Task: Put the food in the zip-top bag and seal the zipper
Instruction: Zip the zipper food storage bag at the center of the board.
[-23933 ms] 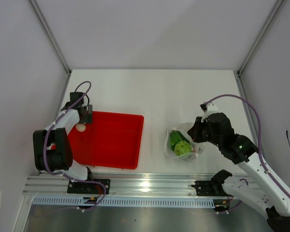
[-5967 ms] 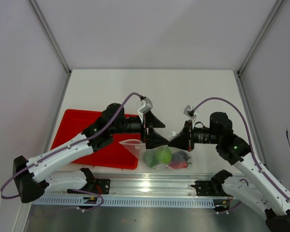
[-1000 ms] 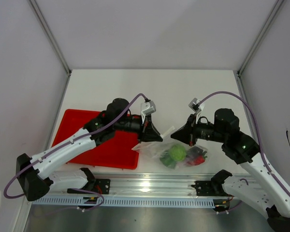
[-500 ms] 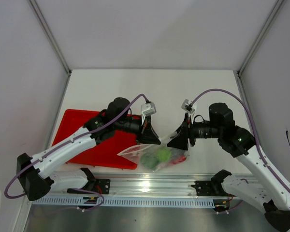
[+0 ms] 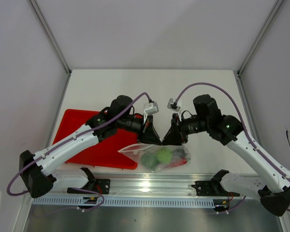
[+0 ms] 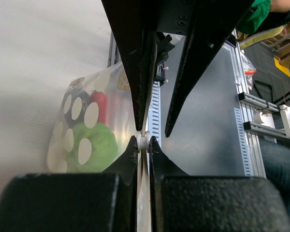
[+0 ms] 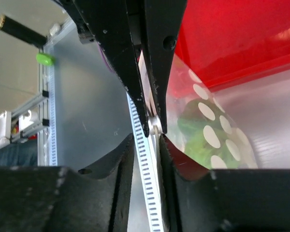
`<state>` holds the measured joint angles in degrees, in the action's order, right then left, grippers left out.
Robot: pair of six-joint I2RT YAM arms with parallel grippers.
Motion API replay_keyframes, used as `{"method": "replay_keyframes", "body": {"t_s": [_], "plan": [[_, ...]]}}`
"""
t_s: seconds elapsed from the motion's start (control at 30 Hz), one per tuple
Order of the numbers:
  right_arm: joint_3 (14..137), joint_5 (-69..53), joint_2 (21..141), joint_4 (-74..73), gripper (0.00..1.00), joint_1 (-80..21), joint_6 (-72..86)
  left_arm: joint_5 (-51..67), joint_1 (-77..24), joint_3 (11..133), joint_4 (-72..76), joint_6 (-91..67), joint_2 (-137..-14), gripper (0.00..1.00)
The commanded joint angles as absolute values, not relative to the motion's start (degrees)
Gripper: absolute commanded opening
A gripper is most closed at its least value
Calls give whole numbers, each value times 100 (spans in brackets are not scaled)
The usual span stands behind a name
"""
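Left end effector (image 6: 143, 141) has its jaws pressed together on the zipper (image 7: 154, 124), pinching the white strip at one spot. The right end effector (image 7: 146, 141) stands just at its 3 o'clock in the top view, jaws spread a little with the strip running between them; one finger seems to touch the strip and the other is apart from it. The zip-top bag (image 5: 131, 150) lies below them, toward 6 o'clock, near the front edge of the table (image 5: 150, 92), with the red tray (image 5: 87, 133) at its 9 o'clock. The food (image 6: 94, 145) is inside the bag: a round green piece, something red and something dark show through the plastic. So I judge the filling done and the sealing in hand. To do it well, the left side should act as the anchor, and the right one should close firmly on the strip beside it, then slide toward 3 o'clock along the edge, keeping the strip straight and tight so that no part is left unpressed. Pulling too hard may drag the strip out of the anchor grip. No brand, label or writing can be read; the bag shows only plain white round spots.
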<state>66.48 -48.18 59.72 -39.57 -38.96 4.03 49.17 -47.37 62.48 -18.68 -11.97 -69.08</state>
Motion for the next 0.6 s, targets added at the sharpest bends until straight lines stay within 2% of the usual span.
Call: {"method": "replay_keyframes", "body": {"t_s": [0.0, 0.03, 0.3, 0.4, 0.53, 0.57], "plan": [[7031, -4624, 6073, -4359, 27, -4113, 71, 5089, -4685, 6565, -1872, -1090, -6847, 1], [7075, -4571, 6117, -4429, 22, -4165, 27, 5080, -4685, 6557, -1898, -1072, -6838, 0], [6988, -4237, 6091, -4632, 9, -4359, 26, 5036, -4685, 6486, -1951, -1011, -6820, 1], [6917, -4079, 6064, -4614, 0, -4412, 26, 5036, -4685, 6495, -1960, -1011, -6829, 0], [6821, -3403, 5924, -4518, 0, -4544, 184, 4949, -4685, 6495, -1995, -993, -6812, 1], [6768, -2905, 5846, -4378, 0, -4579, 254, 4887, -4676, 6486, -2004, -993, -6803, 1]]}}
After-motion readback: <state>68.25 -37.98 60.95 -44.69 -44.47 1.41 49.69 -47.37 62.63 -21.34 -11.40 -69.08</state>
